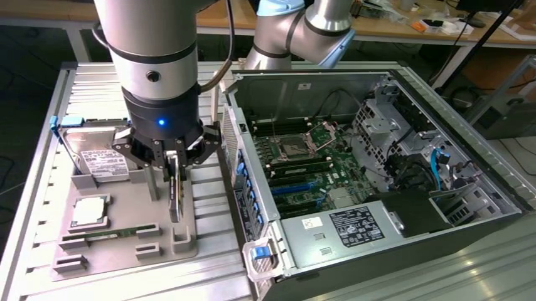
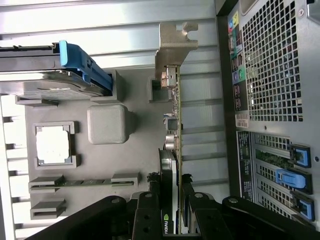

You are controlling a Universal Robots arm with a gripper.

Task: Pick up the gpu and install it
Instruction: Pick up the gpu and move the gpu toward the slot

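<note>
The gripper (image 1: pixel 172 164) has its jaws closed partway on the gpu (image 1: pixel 175 197), held edge-on over the grey tray (image 1: pixel 125 251) beside the case (image 1: pixel 469 188).

Risk: this narrow edge grip may let the card tilt, and its bracket (image 2: pixel 176 45) may snag the tray.

The tabletop (image 1: pixel 37 188) is ribbed metal. Other cluttered tabletops stand behind.

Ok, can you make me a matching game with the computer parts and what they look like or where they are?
Things:
1 gpu
2 hard drive
3 memory stick
4 computer case

Clues:
A white label on top
B open, motherboard showing
C standing on edge, clamped in the gripper
D thin green strip in the gray tray

Pairs: 1-C, 2-A, 3-D, 4-B
</note>
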